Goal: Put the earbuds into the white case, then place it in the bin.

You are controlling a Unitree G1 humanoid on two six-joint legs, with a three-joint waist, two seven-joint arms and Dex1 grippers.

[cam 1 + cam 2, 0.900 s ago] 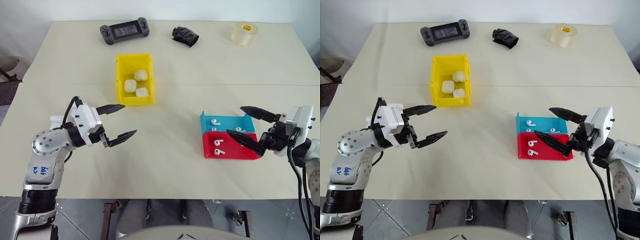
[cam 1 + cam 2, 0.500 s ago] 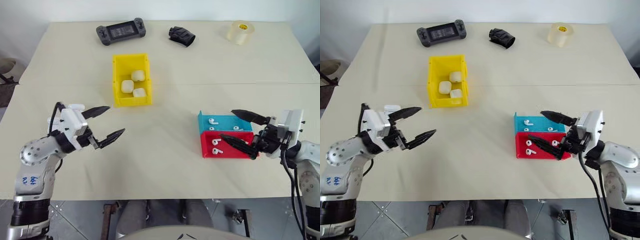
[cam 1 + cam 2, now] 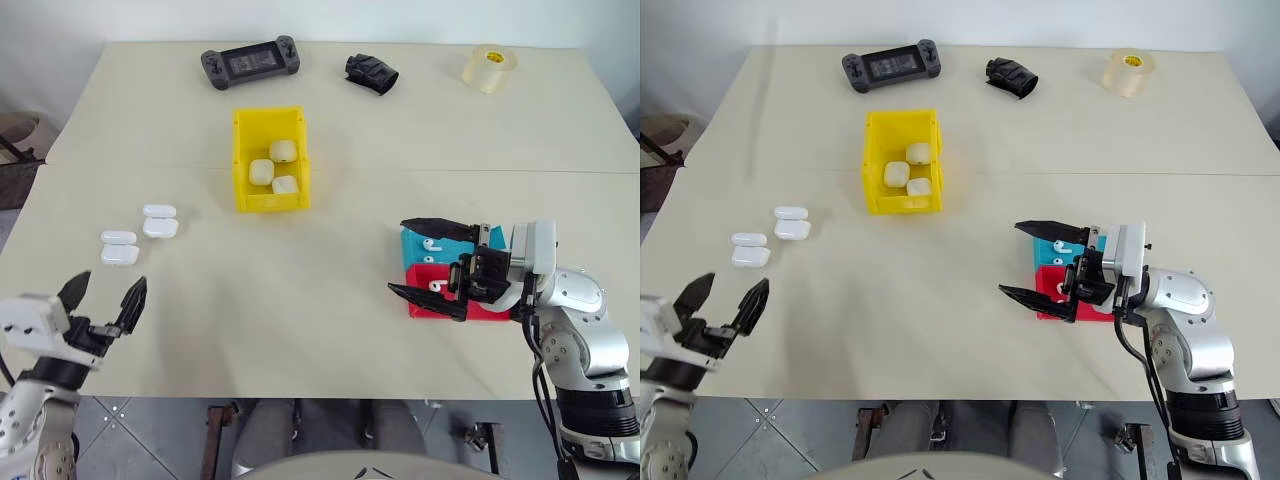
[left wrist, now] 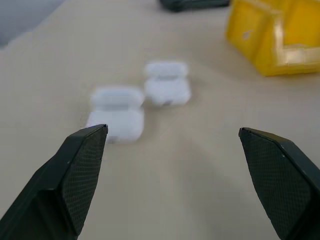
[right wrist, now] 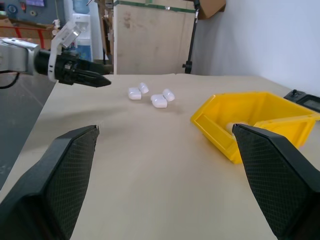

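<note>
Cream-coloured bench [image 3: 350, 330] fills the head views, with a white wall behind its far edge; along that far edge lie a dark handheld game console [image 3: 249, 62], a crumpled black object [image 3: 371, 72] and a roll of clear tape [image 3: 489, 66]; the yellow bin [image 3: 269, 158] stands left of centre, with three white cases [image 3: 272, 171] resting inside it; two more white cases [image 3: 139, 236] lie open on the bench well to the left of the bin, lids up, one just beside the other; at the right a shallow blue tray [image 3: 452, 243] sits against a shallow red tray [image 3: 445, 300], and the earbuds [image 3: 431, 243] lie in them, partly hidden behind the right arm; the left gripper [image 3: 102, 296] hangs at the near left corner, its two black fingers spread wide and holding nothing, pointing toward the two open cases, which lie near but apart from it; the right gripper [image 3: 423, 260] points leftward in front of the trays, its fingers also spread wide and empty, one above the blue tray and one before the red
</note>
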